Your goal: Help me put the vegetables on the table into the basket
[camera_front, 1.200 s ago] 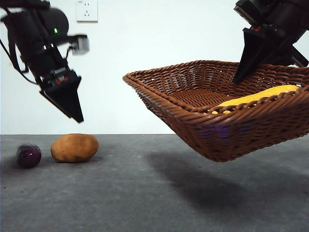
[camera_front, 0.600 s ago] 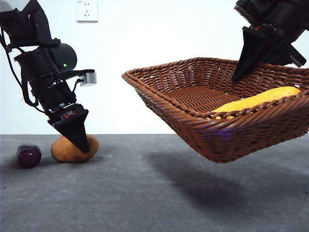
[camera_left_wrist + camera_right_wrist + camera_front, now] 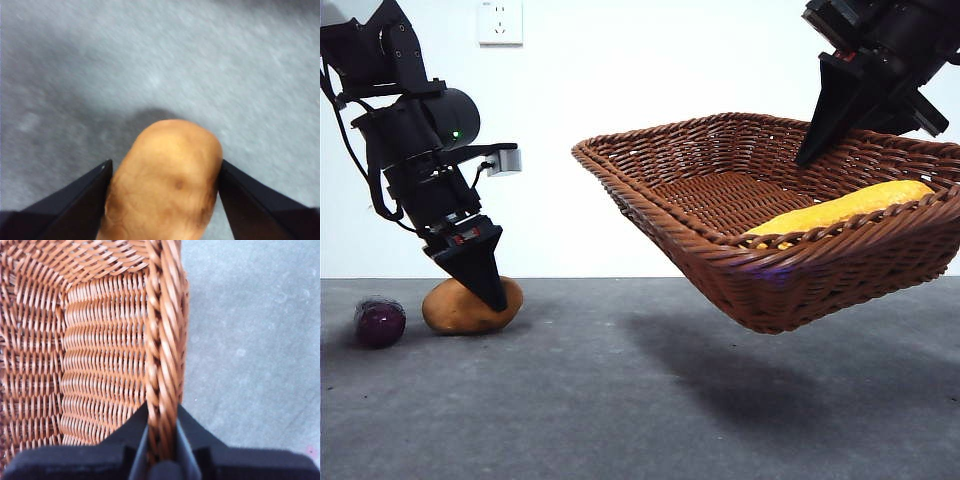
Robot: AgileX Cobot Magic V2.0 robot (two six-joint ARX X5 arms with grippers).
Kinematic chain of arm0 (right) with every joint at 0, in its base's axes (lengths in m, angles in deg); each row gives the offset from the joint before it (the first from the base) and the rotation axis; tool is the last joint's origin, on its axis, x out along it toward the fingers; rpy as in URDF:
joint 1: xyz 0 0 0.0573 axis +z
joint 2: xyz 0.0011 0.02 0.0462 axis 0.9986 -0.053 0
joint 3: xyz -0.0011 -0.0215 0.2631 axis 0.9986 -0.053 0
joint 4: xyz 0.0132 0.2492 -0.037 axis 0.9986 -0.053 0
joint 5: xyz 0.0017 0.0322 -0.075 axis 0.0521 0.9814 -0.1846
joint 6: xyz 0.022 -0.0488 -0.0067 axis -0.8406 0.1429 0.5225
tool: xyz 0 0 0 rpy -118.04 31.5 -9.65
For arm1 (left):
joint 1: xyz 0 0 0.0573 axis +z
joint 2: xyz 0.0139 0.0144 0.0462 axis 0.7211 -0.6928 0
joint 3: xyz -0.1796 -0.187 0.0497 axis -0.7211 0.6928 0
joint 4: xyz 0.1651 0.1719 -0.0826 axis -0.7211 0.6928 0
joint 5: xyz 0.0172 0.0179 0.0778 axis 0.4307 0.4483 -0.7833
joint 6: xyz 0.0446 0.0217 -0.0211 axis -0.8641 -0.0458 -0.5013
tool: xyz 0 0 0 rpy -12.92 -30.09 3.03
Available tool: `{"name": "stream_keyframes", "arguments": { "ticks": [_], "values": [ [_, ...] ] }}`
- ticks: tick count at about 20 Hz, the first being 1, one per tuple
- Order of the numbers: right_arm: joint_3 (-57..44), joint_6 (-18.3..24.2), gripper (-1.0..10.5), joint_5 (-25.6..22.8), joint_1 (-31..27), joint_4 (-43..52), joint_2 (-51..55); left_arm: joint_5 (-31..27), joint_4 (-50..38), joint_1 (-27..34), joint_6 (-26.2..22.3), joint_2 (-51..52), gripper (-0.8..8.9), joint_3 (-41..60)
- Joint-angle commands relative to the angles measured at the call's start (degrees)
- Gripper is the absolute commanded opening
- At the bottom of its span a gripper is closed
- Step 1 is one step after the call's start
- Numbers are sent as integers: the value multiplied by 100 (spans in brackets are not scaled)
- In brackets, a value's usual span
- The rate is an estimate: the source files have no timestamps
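Note:
The brown-orange potato (image 3: 455,308) lies on the dark grey table (image 3: 620,410) at the left. My left gripper (image 3: 492,296) is down at it, and in the left wrist view my left gripper (image 3: 165,167) has a jaw pressed on each side of the potato (image 3: 170,185). The small dark purple vegetable (image 3: 380,322) lies just left of the potato. My right gripper (image 3: 810,155) is shut on the braided rim of the wicker basket (image 3: 720,260) and holds it tilted above the table. The rim (image 3: 162,340) shows between the jaws of my right gripper (image 3: 162,412). The yellow corn cob (image 3: 840,210) lies inside the basket.
A white wall with a socket (image 3: 500,20) stands behind the table. The basket casts a shadow (image 3: 740,370) on the table at centre right. Bare table surface stretches between the potato and the basket.
My left gripper came down from above onto the potato and closed on its sides; the potato shifted slightly left. The basket tilted and rose a little in my right gripper.

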Motion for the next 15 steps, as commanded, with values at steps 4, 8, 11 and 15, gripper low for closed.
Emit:
{"name": "stream_keyframes", "arguments": {
  "ticks": [4,8,11,15],
  "values": [
    [31,-153,-12,28,-2,46,26,186,525,0,431,289,-6,-197],
    [26,-302,-12,-166,-2,39,-7,970,1222,-2,535,1379,-5,-197],
    [20,-431,-12,-179,13,33,-232,1110,1821,-186,527,2415,-5,-197],
    [20,-586,-12,-107,175,17,-837,1062,2028,-1145,581,3458,-5,-197]
  ]
}}
